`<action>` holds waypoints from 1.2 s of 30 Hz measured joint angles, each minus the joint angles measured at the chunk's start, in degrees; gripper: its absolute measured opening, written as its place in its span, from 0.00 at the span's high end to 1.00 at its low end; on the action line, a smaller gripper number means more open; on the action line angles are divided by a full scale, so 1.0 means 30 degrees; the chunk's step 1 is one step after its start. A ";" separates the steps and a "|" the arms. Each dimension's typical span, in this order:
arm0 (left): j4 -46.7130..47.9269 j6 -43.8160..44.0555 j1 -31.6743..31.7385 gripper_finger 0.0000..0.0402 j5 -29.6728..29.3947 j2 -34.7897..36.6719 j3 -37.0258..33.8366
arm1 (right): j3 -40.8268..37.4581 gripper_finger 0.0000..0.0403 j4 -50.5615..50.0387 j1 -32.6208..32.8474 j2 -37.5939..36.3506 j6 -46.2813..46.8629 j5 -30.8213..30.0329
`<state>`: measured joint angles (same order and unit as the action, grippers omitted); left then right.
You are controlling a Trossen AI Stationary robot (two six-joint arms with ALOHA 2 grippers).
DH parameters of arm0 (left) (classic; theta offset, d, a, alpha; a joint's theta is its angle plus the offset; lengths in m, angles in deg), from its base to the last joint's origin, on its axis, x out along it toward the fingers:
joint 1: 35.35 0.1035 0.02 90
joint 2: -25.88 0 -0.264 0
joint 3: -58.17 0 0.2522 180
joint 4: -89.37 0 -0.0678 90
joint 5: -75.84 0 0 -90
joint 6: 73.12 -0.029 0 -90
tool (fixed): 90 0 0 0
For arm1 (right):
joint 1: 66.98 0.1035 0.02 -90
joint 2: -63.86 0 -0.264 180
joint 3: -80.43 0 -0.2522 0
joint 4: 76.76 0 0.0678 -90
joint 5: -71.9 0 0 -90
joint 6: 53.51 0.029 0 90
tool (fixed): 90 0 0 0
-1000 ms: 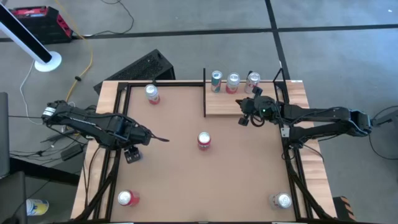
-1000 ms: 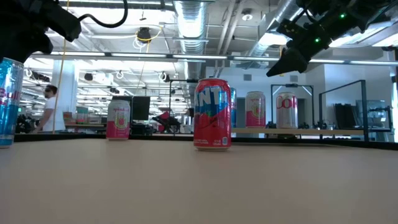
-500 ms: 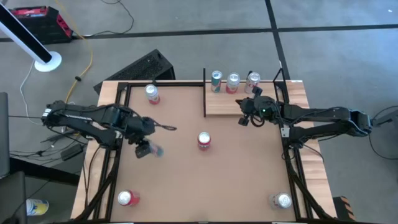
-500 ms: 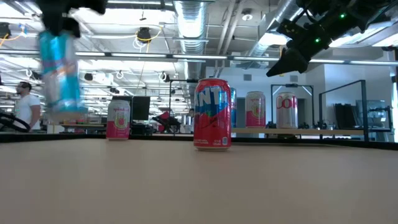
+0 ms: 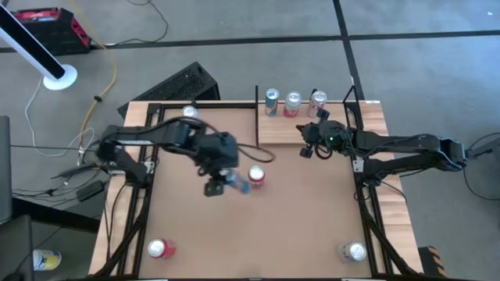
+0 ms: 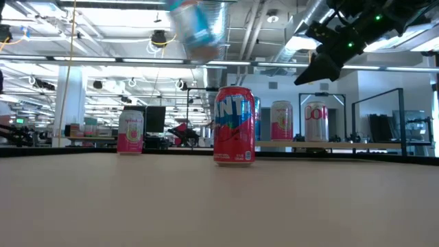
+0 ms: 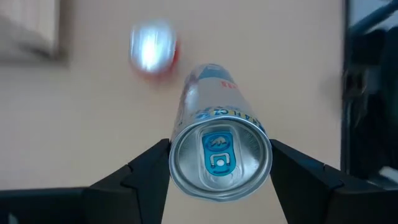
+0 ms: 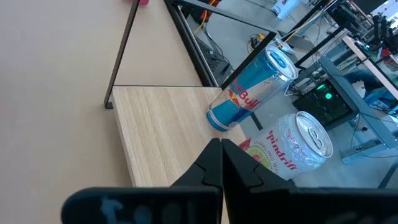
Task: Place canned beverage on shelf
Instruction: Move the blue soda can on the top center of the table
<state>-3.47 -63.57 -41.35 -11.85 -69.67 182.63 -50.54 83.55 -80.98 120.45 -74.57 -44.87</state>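
From my station, nearest the low camera I see bare smooth brown tabletop (image 6: 219, 206), then a red soda can (image 6: 234, 126) standing upright at mid-table. My left gripper (image 7: 219, 163) is pinching a slim blue-and-silver beverage can (image 7: 219, 149) between its two dark fingers (image 7: 142, 176), carried in the air well above the surface; from overhead that can (image 5: 234, 184) hangs just beside the red one (image 5: 256, 177), on its left. A pink can (image 6: 130, 132) stands farther back on the left.

Beyond, the pale wood-plank shelf with thin black posts (image 5: 281, 131) sits at the far right of the table, bearing three cans in a row along its back edge: a blue one (image 8: 250, 91), a pink-and-white one (image 8: 289, 148) and a red-and-white one (image 5: 317, 102). My right gripper (image 8: 221, 163) hovers over the shelf's front edge, fingers pressed together and holding nothing.

Two more cans stand at the near corners (image 5: 160, 248) (image 5: 355, 251). Behind the table the room is an open workshop with white ceiling ducts (image 6: 206, 17) and strip lights.
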 joint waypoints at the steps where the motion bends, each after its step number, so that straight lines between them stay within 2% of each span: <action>1: 0.0015 -0.0690 0.0000 0.45 -0.0003 -0.0814 0.1133 | 0.0000 0.95 -0.0028 0.0000 0.0000 0.0000 -0.0003; 7: 0.0406 -0.5349 0.0194 0.44 -0.0194 -0.4830 0.6418 | 0.0000 0.95 -0.0340 0.0000 0.0000 0.0000 -0.0007; 11: 0.0673 -0.7975 0.0857 0.45 -0.1393 -0.6516 0.8106 | 0.0000 0.95 -0.0443 -0.0004 0.0000 -0.0081 -0.0015; 15: -0.0035 -1.0235 0.2076 0.45 -0.1753 -0.7179 0.7918 | 0.0000 0.95 -0.0454 -0.0007 0.0000 -0.0095 -0.0015; 19: -0.0112 -1.1212 0.3617 0.44 -0.1824 -0.7601 0.7918 | 0.0000 0.95 -0.0461 -0.0007 0.0000 -0.0121 -0.0015; 28: 0.0920 -1.0420 0.6699 0.43 -0.0217 -0.8005 0.7910 | 0.0000 0.95 -0.0508 -0.0007 0.0000 -0.0153 -0.0022; 31: 0.1223 -1.0032 0.7305 0.43 0.0543 -0.8251 0.7783 | 0.0000 0.95 -0.0524 -0.0007 0.0000 -0.0153 -0.0022; 36: 0.0882 -0.9716 0.7551 0.43 0.0612 -0.8222 0.6261 | 0.0000 0.95 -0.0534 -0.0022 0.0000 -0.0153 -0.0022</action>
<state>-0.83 -92.72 -18.70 -10.01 -94.34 201.42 -50.54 81.95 -81.04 120.45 -75.03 -44.93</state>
